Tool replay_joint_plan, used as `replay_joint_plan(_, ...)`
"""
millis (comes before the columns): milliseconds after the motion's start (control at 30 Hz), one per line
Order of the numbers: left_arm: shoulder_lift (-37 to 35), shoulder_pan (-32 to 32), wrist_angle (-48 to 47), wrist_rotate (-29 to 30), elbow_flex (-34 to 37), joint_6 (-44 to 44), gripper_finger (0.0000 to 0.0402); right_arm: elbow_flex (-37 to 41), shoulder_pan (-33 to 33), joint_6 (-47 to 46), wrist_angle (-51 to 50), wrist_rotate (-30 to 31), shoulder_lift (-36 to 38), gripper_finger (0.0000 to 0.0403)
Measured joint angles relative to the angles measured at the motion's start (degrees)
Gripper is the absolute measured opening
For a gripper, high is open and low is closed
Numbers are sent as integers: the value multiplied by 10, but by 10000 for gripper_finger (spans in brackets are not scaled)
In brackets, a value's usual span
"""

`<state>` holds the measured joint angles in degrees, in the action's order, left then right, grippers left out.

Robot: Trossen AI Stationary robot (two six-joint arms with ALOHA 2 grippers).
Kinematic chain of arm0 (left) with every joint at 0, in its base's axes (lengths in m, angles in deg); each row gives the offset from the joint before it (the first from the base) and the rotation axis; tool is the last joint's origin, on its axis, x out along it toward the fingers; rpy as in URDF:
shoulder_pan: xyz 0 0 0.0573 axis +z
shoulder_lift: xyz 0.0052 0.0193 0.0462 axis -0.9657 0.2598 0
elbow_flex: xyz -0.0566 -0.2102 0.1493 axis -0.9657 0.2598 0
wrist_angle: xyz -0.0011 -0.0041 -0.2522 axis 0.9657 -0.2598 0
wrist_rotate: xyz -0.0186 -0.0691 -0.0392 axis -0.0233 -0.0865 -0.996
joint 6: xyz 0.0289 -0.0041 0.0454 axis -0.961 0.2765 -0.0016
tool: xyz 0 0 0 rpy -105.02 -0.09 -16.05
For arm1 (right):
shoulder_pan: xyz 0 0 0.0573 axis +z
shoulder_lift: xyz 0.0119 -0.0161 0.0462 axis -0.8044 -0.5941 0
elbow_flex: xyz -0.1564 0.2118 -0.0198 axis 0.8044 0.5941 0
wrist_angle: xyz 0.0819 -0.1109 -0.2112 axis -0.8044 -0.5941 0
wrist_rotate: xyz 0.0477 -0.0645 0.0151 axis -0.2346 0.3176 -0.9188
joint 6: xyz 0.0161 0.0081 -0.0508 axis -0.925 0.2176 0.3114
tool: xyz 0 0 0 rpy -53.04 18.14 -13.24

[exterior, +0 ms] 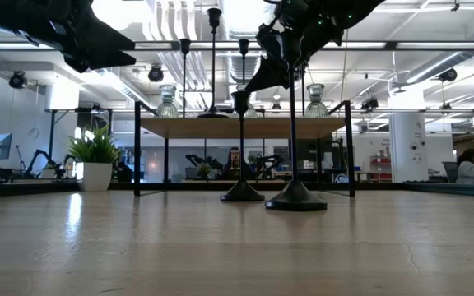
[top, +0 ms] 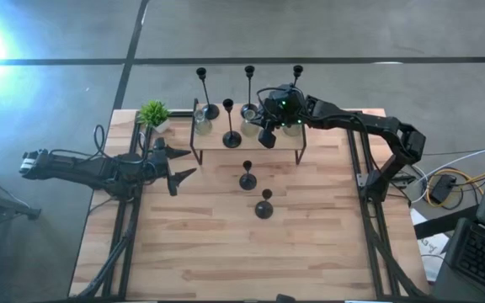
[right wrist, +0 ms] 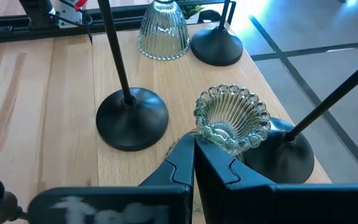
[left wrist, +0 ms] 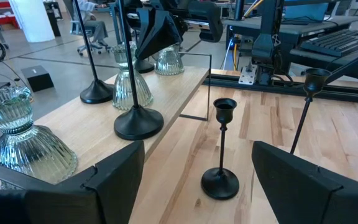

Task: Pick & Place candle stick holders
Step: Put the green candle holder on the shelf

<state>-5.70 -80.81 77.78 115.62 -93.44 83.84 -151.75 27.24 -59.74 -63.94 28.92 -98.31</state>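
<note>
A low wooden shelf at the table's far middle carries several black candle stick holders and a few clear glass ones. Two short black holders stand on their round bases on the table in front of it. My right gripper is shut above the shelf, pointing toward the table's left, its tips beside the middle glass holder. My left gripper is open and empty at the table's left, facing a short black holder. My right gripper's shut fingertips stand right at the ribbed rim of the middle glass holder, slanting down from the table's right. I cannot tell whether they touch it. The glass holder stands upright on the shelf.
A small green potted plant stands at the shelf's left end. Black bases stand close on both sides of the glass holder. The shelf's thin metal legs reach the table. Bare wood lies toward the near edge.
</note>
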Motion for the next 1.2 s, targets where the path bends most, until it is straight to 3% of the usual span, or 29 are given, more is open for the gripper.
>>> replay_joint_plan(1200, 0, 0, 0, 0, 0, 6, 300, 10, -4, 0, 22, 0, 0, 8)
